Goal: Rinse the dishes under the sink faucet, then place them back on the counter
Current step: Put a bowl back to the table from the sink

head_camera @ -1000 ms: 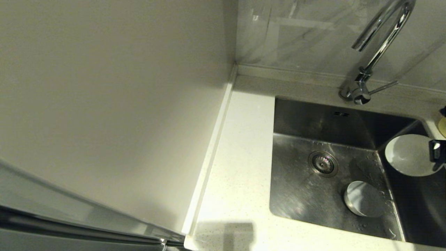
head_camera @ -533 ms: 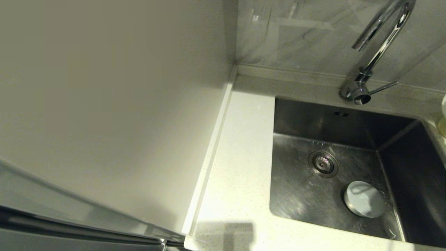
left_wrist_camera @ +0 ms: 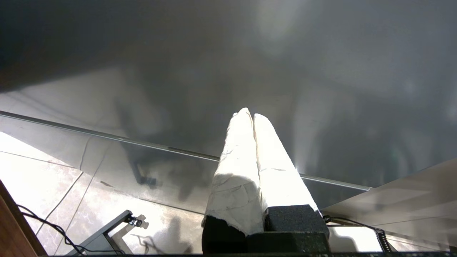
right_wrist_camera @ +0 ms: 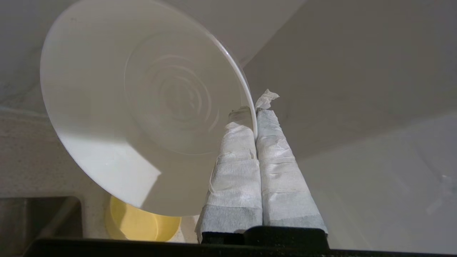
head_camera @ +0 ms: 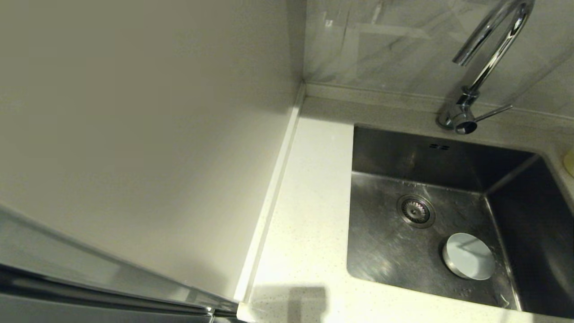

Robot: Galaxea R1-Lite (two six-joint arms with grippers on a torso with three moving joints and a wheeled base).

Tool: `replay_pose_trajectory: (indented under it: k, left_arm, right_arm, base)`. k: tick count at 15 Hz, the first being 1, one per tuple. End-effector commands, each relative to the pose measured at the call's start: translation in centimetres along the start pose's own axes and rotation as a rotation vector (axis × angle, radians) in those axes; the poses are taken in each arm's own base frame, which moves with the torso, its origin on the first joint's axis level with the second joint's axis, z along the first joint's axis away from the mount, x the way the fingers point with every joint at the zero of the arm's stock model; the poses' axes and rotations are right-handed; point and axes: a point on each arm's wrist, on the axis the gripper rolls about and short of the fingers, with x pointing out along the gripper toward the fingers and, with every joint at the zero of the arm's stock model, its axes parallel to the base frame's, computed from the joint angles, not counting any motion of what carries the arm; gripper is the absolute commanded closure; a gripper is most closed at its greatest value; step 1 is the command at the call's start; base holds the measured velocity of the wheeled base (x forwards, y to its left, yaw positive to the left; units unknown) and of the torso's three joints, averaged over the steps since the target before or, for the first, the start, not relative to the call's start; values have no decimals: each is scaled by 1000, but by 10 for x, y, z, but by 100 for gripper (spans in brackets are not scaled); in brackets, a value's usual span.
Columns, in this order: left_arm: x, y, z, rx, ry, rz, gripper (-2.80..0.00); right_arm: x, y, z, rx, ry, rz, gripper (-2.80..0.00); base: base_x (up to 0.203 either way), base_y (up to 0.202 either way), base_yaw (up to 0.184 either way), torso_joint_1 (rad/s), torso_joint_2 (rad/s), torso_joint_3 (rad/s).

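Observation:
My right gripper [right_wrist_camera: 255, 117] is shut on the rim of the white bowl [right_wrist_camera: 142, 107], holding it tilted above the counter [right_wrist_camera: 28, 160]; both are outside the head view. Below it the pale yellow bowl [right_wrist_camera: 139, 221] sits on the counter, its edge showing at the far right [head_camera: 570, 162]. The pale bluish-white bowl [head_camera: 469, 262] lies in the sink [head_camera: 394, 251], at the front right of the drain [head_camera: 415, 210]. The chrome faucet [head_camera: 489, 58] stands behind the basin. My left gripper [left_wrist_camera: 251, 116] is shut on nothing, parked low beside a cabinet front.
A cream wall panel [head_camera: 134, 134] closes off the left side, with a strip of white counter [head_camera: 309, 202] between it and the sink. The sink corner [right_wrist_camera: 39, 217] shows dark beside the yellow bowl.
A second ago the white bowl hung in my right gripper over the sink's right edge. It has since gone right, out of the head view. The bluish-white bowl has stayed put.

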Motion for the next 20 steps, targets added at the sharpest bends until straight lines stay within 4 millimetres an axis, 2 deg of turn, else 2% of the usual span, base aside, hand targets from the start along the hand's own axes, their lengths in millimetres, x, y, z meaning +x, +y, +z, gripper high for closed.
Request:
replay_pose_trajectory:
  k: [1, 10, 12, 14, 16, 18, 20]
  left_arm:
    - [0, 0, 0, 0, -3, 1, 0]
    - [0, 0, 0, 0, -3, 2, 0]
    - [0, 0, 0, 0, -3, 0, 0]
    - [0, 0, 0, 0, -3, 0, 0]
    - [0, 0, 0, 0, -3, 1, 0]
    - [0, 0, 0, 0, -3, 1, 0]
    - [0, 0, 0, 0, -3, 0, 0]
  right_arm:
    - [-6, 1, -5, 4, -38, -20, 0]
    - [-12, 3, -12, 0, -47, -24, 0]
    - [-9, 5, -15, -2, 21, 2, 0]
    - [-2, 4, -19, 7, 217, 49, 0]
    - [1, -1, -23, 41, 496, 103, 0]
    - [-5, -15, -19, 107, 798, 137, 0]
    - [-18, -39, -16, 218, 1049, 131, 0]
  base:
    - [0, 0, 0, 0, 0, 0]
    - [0, 0, 0, 0, 0, 0]
    - [0, 0, 0, 0, 0, 0]
    - [0, 0, 0, 0, 0, 0]
    - [0, 0, 0, 0, 0, 0]
    - [0, 0, 0, 0, 0, 0]
    - [0, 0, 0, 0, 0, 0]
